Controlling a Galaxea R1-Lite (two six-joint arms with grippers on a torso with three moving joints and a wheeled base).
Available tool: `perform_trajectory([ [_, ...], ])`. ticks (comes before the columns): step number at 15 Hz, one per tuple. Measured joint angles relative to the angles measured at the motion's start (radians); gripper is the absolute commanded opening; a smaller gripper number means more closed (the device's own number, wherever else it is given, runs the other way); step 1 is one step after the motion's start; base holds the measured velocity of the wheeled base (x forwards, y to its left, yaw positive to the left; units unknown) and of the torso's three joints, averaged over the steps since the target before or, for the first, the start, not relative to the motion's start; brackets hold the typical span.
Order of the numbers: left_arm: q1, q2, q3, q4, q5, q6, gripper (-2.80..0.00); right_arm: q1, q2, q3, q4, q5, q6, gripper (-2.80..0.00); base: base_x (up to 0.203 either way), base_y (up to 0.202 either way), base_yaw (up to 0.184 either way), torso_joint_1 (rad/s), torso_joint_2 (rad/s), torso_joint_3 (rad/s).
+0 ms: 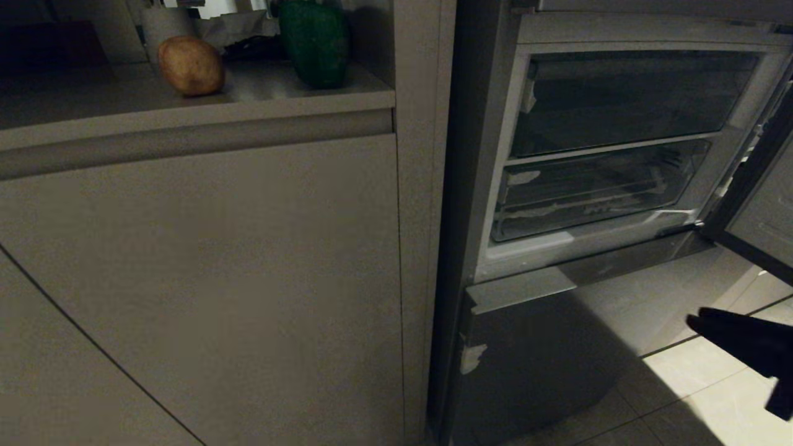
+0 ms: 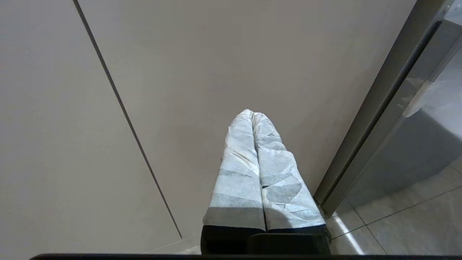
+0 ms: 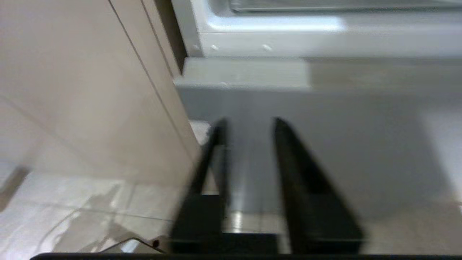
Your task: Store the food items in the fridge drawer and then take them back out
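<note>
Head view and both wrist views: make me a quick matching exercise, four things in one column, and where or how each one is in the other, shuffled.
Things:
1. potato
2. fridge drawer
3. left gripper
4. right gripper

Places or states:
A. fingers apart, nothing between them, low before the fridge
B. on the counter beside a green object
C. fingers pressed together, facing a cabinet panel
D. pushed in, inside the open fridge

Pairs: 1-B, 2-D, 3-C, 4-A

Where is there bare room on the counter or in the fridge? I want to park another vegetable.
Counter: bare in front of and left of the potato, plus a patch between it and the green pepper. Behind them it is crowded with clutter. The clear fridge drawer looks empty, its front open to reach.
</note>
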Motion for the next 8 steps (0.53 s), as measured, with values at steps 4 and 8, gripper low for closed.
perform_trajectory([
  [4, 0.000, 0.000, 0.000, 0.000, 0.000, 0.000, -2.80, 0.102, 0.344, -0.042, -0.345, 0.032, 0.000, 0.00, 0.000, 0.000, 0.000, 0.000, 0.00, 0.000],
  [8, 0.000, 0.000, 0.000, 0.000, 0.000, 0.000, -2.80, 0.140, 0.552, -0.082, -0.639, 0.032, -0.002, 0.00, 0.000, 0.000, 0.000, 0.000, 0.00, 0.000],
])
